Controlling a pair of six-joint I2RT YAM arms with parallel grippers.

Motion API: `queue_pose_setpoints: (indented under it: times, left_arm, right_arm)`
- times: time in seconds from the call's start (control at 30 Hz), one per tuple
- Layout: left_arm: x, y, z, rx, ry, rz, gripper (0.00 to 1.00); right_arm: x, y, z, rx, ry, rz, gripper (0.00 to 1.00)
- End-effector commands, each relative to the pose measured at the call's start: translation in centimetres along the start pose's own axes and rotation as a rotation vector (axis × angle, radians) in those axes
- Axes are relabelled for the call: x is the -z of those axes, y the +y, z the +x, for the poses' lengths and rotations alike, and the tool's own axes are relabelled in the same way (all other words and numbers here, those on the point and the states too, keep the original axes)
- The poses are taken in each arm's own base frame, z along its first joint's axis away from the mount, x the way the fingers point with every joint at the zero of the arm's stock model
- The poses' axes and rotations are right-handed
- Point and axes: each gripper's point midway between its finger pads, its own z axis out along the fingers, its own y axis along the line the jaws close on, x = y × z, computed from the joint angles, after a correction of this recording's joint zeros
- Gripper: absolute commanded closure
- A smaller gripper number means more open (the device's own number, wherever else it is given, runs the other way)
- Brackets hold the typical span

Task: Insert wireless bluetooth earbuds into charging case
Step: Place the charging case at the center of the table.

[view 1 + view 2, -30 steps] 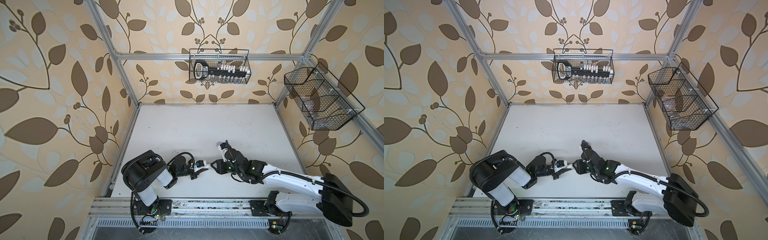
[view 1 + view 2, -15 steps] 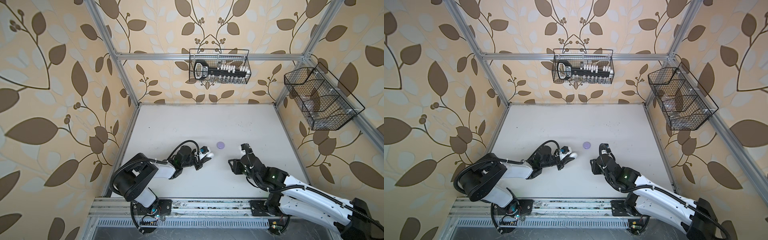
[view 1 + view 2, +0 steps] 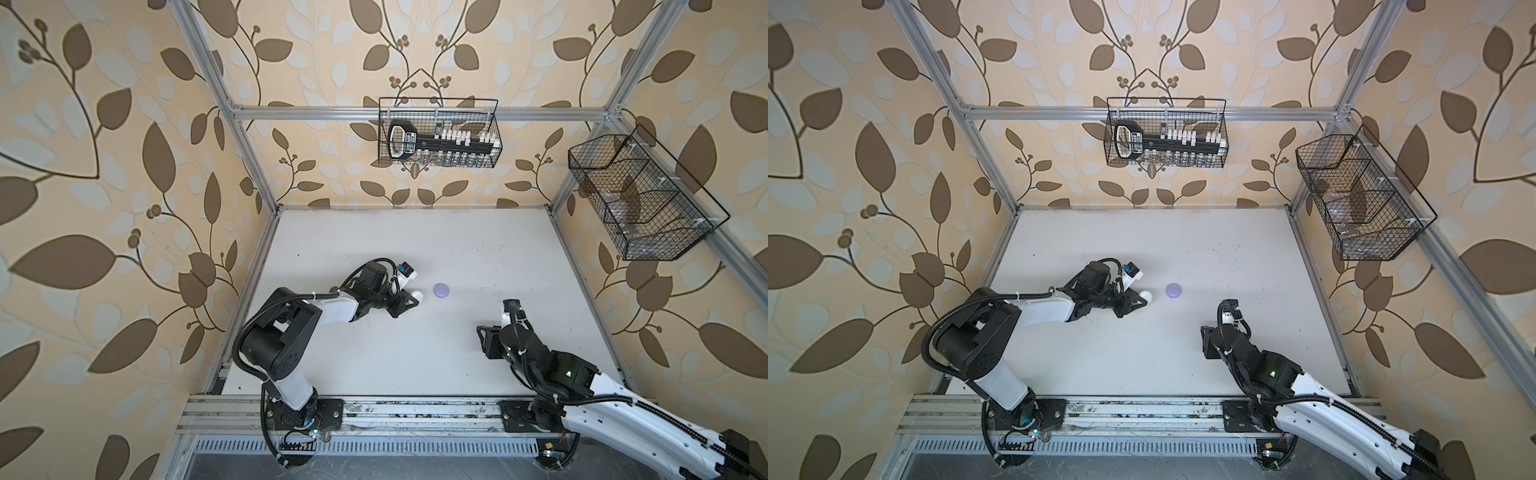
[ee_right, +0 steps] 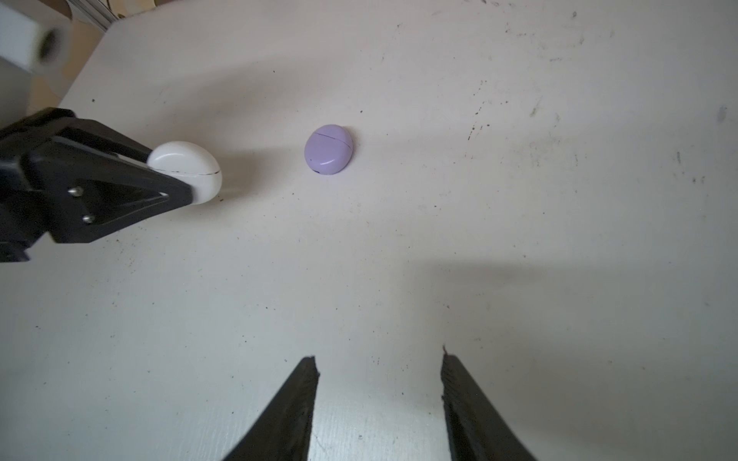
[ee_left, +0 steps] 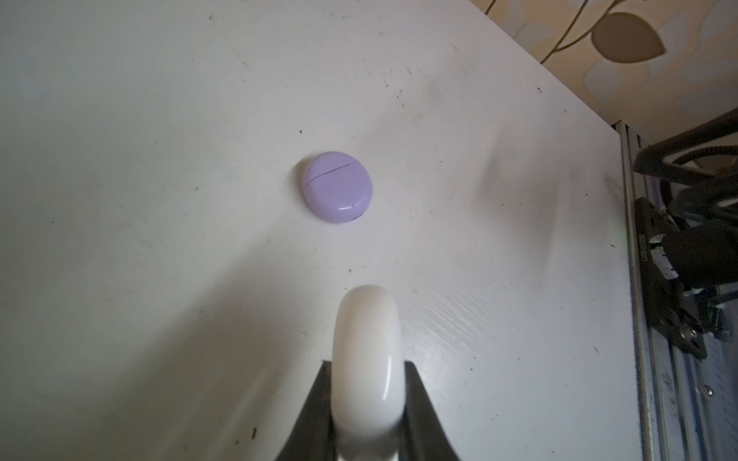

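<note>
The left gripper (image 5: 367,365) is clamped tight on a white charging case (image 4: 187,169), held on edge close to the table (image 3: 415,232). Just beyond it a lavender charging case (image 5: 337,186) lies flat. The right gripper (image 4: 377,355) hangs well apart, jaws partway open, empty. Both cases are shut, so I cannot tell whether earbuds sit inside.

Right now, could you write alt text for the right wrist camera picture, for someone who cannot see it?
A closed lavender case lies on a scuffed white table. Apart from it, the left gripper clamps a closed white case. The right gripper stands open and empty, nearest the camera.
</note>
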Motion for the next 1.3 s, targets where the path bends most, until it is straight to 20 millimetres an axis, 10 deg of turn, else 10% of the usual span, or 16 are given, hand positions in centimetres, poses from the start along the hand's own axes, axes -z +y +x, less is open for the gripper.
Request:
queue_pose_setpoints:
  times: [0.0,0.6,1.27]
  left_arm:
    - [-0.6,-0.3,0.1,0.147,0.058,0.086,0.96]
    - [-2.6,4.0,2.0,0.475,0.270,0.056,0.94]
    - [-1.5,5.6,4.1,0.559,0.402,0.018,0.60]
  right_arm:
    - [-0.2,-0.9,0.4,0.024,0.001,0.034,0.48]
    - [-0.4,-0.8,0.4,0.042,0.000,0.046,0.48]
    - [-0.1,-0.6,0.4,0.053,-0.015,0.038,0.48]
